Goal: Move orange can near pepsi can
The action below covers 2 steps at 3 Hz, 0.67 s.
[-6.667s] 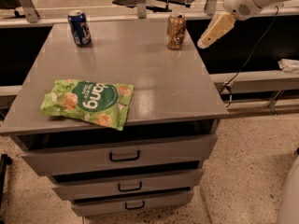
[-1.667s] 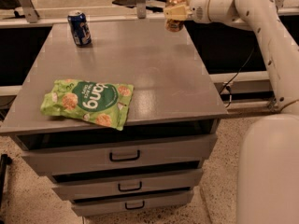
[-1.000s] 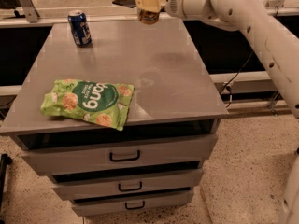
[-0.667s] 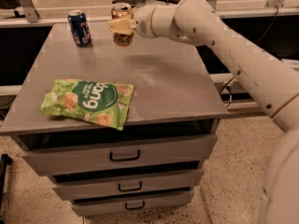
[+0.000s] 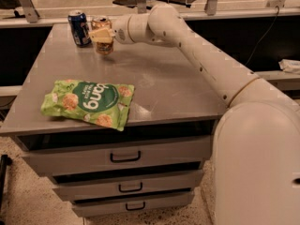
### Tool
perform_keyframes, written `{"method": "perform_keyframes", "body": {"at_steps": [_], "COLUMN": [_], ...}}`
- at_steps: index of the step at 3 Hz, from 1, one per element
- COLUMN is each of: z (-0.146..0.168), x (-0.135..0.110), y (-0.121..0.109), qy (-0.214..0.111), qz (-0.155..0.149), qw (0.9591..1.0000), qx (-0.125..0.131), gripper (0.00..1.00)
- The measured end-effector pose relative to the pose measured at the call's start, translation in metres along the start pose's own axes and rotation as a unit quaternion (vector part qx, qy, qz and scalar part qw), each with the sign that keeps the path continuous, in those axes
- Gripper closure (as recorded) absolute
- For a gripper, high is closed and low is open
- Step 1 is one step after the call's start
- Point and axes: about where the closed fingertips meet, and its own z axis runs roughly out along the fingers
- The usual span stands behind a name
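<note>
Gripper [image 5: 102,35] is clamping around the orange can [image 5: 100,22] at the far left of the cabinet top [image 5: 164,78], fingers closed on the can's middle. The orange can is standing upright, just beside the pepsi can [image 5: 79,28], on its right; whether its base is touching the surface cannot be told. The arm [image 5: 201,60] is reaching in from the right. A green snack bag [image 5: 89,102] is lying flat near the front left edge, above three drawers [image 5: 126,172].

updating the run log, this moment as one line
gripper: rear left of cabinet top, shut on orange can | orange can: close beside pepsi can | release: not yet | green snack bag: front left
</note>
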Motion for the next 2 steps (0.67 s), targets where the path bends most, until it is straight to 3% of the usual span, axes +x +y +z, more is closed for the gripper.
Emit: {"method": "perform_keyframes", "body": {"at_steps": [2], "z": [0.0329], "x": [-0.0175], "y": [-0.0189], "qy": [-0.008], "qz": [-0.033], "qw": [0.9994], "qx": [-0.011], "gripper": [1.00]}}
